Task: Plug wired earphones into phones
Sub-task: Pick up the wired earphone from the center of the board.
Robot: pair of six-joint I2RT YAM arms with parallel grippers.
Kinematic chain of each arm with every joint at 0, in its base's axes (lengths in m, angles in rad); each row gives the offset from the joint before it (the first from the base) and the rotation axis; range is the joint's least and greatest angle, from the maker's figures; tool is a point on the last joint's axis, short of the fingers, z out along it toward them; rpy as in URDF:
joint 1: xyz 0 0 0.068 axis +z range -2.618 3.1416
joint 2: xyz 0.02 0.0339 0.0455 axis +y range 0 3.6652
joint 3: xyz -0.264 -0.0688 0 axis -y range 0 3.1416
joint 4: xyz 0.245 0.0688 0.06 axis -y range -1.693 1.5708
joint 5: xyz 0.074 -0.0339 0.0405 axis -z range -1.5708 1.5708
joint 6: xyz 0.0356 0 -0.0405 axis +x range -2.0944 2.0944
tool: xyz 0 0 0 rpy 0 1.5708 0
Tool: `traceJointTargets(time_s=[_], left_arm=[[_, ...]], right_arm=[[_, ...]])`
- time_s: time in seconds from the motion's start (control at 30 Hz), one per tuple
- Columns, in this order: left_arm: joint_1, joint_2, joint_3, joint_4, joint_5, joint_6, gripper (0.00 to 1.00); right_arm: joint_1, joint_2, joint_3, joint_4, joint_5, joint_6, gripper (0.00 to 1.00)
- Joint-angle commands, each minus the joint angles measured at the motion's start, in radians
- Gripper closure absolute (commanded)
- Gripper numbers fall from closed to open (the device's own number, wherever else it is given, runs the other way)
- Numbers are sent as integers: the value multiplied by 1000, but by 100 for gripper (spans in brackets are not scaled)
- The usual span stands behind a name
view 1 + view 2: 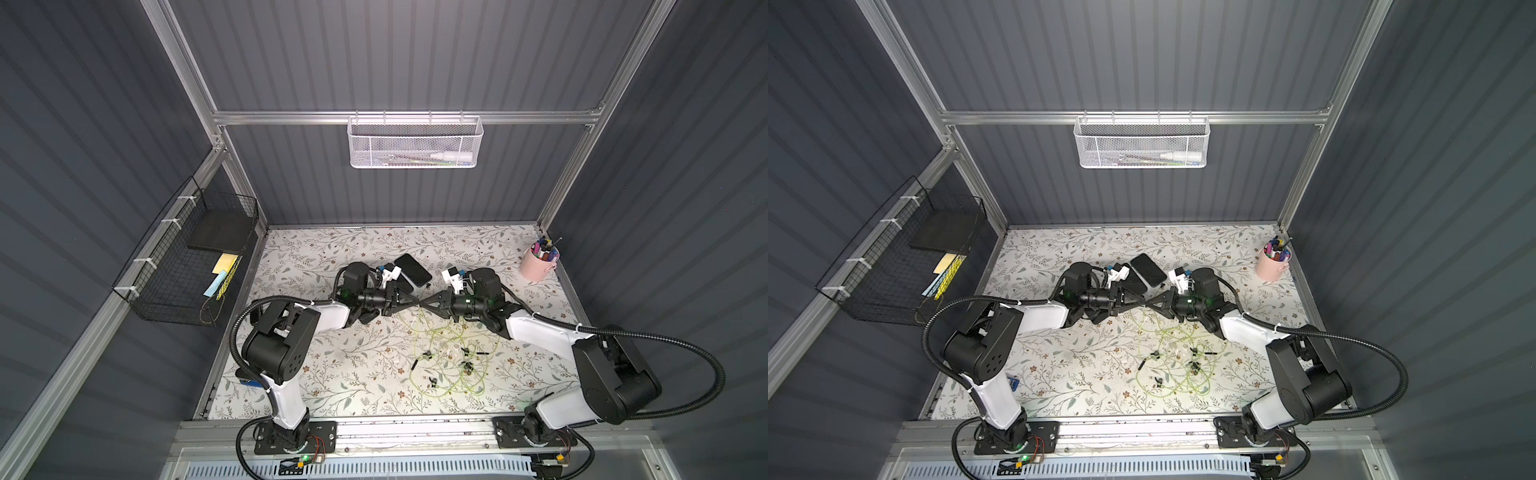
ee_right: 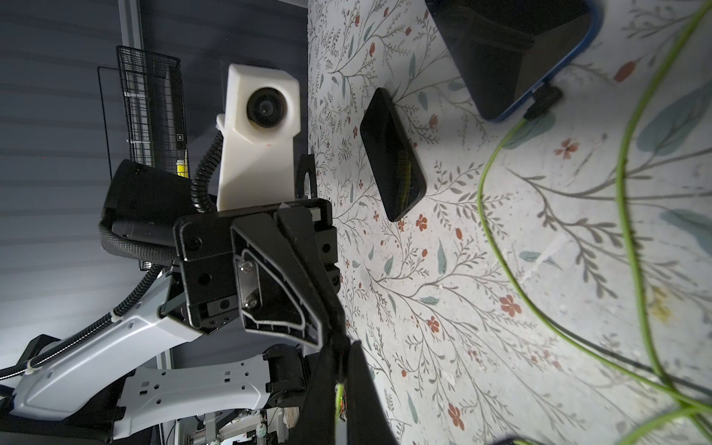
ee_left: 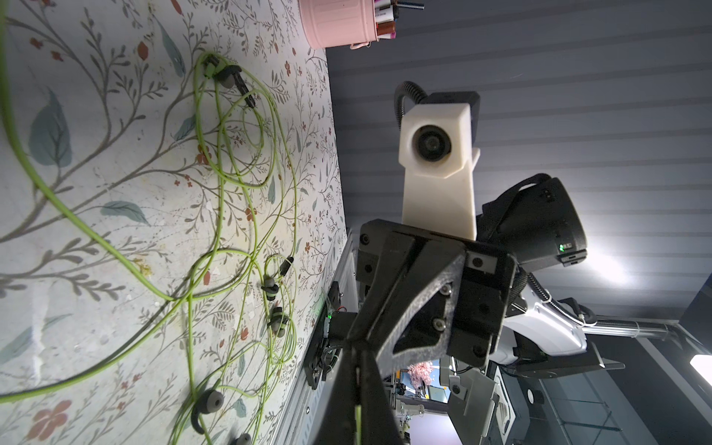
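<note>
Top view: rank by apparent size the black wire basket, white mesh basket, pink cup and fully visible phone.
1. black wire basket
2. white mesh basket
3. pink cup and phone look about alike; not ranked.

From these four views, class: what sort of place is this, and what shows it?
Probably a robot test enclosure: grey panelled walls, an aluminium frame, two robot arms bolted to a front rail.
</note>
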Motion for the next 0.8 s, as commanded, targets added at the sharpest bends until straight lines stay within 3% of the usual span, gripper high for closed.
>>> traceJointTargets(time_s=[0.0, 0.13, 0.2, 0.77], left_arm=[[-6, -29, 25, -19, -10, 24, 99], [-6, -26, 25, -19, -12, 24, 100], [-6, -26, 24, -14, -13, 18, 100], [-8, 25, -9, 245, -18, -164, 100]], right_arm=[[-3, -15, -11, 7, 0, -16, 92], [-4, -22, -19, 26, 9, 1, 75], [-5, -20, -24, 45, 9, 16, 72], [-3, 31, -24, 154, -6, 70, 84]])
